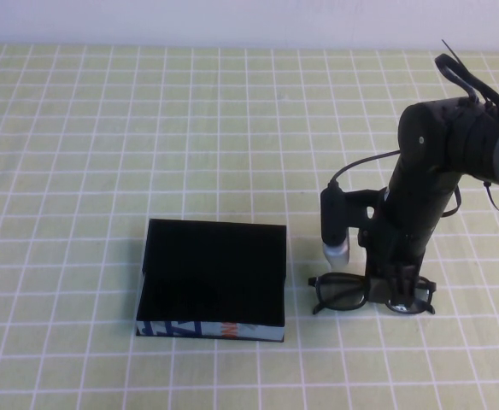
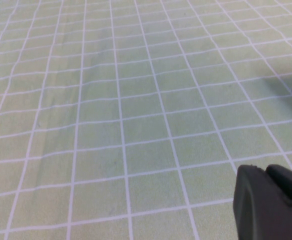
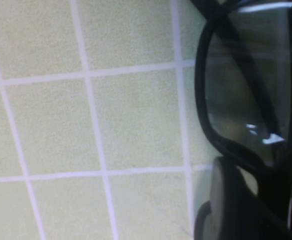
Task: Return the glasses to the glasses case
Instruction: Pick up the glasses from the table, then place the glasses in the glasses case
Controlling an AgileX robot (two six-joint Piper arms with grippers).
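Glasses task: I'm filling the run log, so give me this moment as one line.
right gripper: down at glasses | glasses: on tablecloth, right of glasses case | case: open | left gripper: away, over cloth

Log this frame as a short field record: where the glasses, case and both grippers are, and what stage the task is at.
glasses: on the tablecloth, just right of the case, outside it
glasses case: lid open, black interior with nothing visible inside, patterned side toward the robot
right gripper: down at the middle of the glasses; grip state unclear
left gripper: out of the high view, over bare tablecloth, away from the glasses
stage: glasses not yet in the case
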